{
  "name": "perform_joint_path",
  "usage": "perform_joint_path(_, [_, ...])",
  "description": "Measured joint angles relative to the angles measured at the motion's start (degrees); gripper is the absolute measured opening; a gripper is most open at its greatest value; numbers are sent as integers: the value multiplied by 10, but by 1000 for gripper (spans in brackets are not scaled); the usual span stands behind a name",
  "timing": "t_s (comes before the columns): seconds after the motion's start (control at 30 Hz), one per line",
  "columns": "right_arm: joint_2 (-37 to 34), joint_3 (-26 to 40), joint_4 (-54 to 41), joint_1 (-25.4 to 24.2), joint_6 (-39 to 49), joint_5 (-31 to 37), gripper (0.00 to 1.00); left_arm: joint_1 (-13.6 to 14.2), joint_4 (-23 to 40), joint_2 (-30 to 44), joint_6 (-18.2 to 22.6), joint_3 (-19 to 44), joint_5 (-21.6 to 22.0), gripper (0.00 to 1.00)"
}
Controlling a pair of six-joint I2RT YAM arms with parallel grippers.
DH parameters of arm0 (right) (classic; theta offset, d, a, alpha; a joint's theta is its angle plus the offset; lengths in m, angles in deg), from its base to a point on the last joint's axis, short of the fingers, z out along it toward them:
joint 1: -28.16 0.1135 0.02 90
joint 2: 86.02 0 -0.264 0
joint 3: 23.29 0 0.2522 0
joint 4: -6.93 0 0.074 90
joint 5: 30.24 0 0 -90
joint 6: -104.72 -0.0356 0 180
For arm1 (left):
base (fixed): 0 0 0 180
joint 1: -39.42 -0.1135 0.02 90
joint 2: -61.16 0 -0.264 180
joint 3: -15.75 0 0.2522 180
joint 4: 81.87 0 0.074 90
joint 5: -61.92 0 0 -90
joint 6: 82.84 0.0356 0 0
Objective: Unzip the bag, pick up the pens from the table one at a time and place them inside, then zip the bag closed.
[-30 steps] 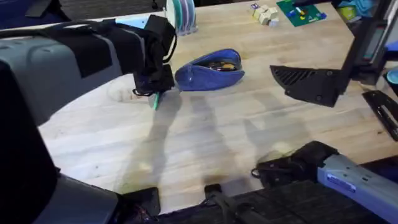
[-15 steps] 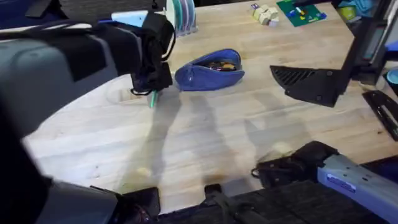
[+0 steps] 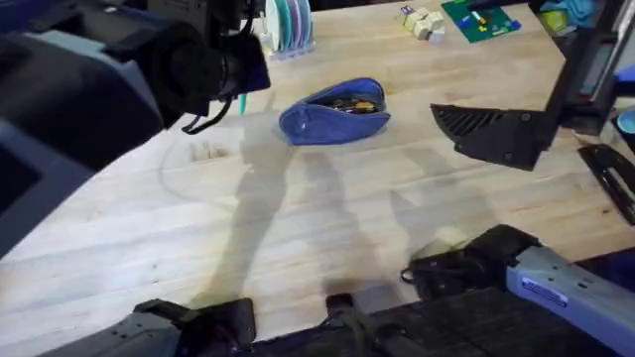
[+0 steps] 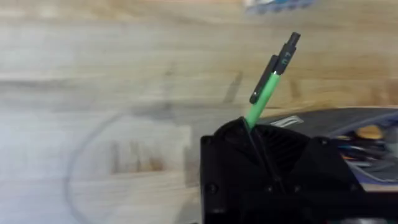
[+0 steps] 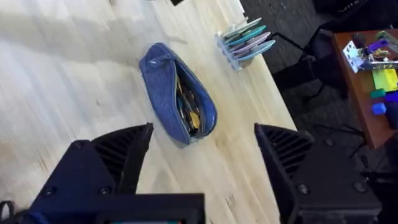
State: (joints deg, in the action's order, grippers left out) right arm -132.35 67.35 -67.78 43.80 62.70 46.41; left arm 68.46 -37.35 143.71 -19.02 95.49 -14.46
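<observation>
1. Your left gripper [image 4: 249, 124] has its fingers clamped on the green pen [image 4: 268, 84]. The grip sits low on the barrel, so most of the pen juts out past the fingertips, clip end farthest out. Judged from that, this is the carry step: the pen is off the worktop [image 3: 327, 228] and headed for the bag.
2. The bag [image 3: 334, 111] lies on its side toward the far middle of the worktop, zipper already open, mouth gaping. Yellow and dark items show inside; whether the dark pen is among them I cannot tell.
3. In the left wrist view the bag's open edge shows just beyond the fingers, near the pen's shaft but apart from it. The pen's tip points past the bag, not into the mouth.
4. Your right gripper [image 5: 202, 168] hangs back with fingers spread wide, holding nothing, looking down on the open bag from well apart. That looks like parking: it leaves the bag's mouth free for the left arm.
</observation>
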Motion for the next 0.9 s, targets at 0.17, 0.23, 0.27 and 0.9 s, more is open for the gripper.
perform_joint_path(0.17, [0,0,0,0,0,0,998,28,-63,-12,41,0,-53,46])
perform_joint_path(0.23, [0,0,0,0,0,0,998,41,-91,-12,57,0,-84,46])
perform_joint_path(0.27, [0,0,0,0,0,0,998,46,-105,-12,65,0,-98,46])
perform_joint_path(0.9, [0,0,0,0,0,0,998,72,-205,106,327,0,-341,44])
